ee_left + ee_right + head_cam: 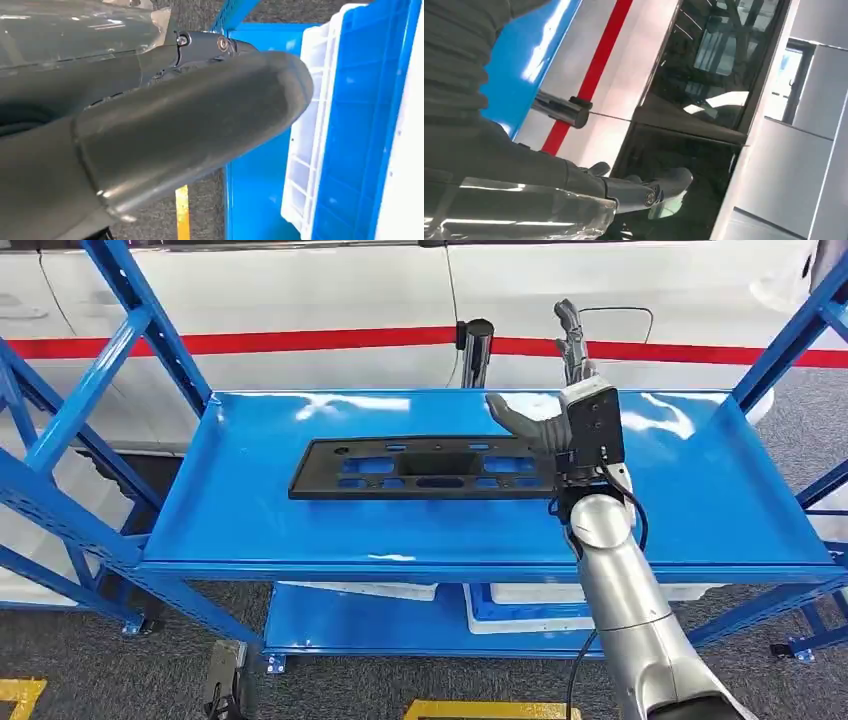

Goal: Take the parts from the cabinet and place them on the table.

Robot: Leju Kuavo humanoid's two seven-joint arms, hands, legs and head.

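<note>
Silver right arm (625,610) reaching over blue shelf (250,510); right hand (560,410) above the near end of black part (430,468), fingers spread, gripping nothing, presumably poised to grasp. Part flat on the shelf, untaken. Left hand (165,130) low beside crates (350,125), grip indiscernible.

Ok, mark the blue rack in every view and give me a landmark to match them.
Head view: blue rack across the middle, spanning the width.
Left wrist view: its lower shelf, beside the crate.
Right wrist view: a blue strip beside the red stripe.
Landmark: that stripe, also behind the rack in head view.
</note>
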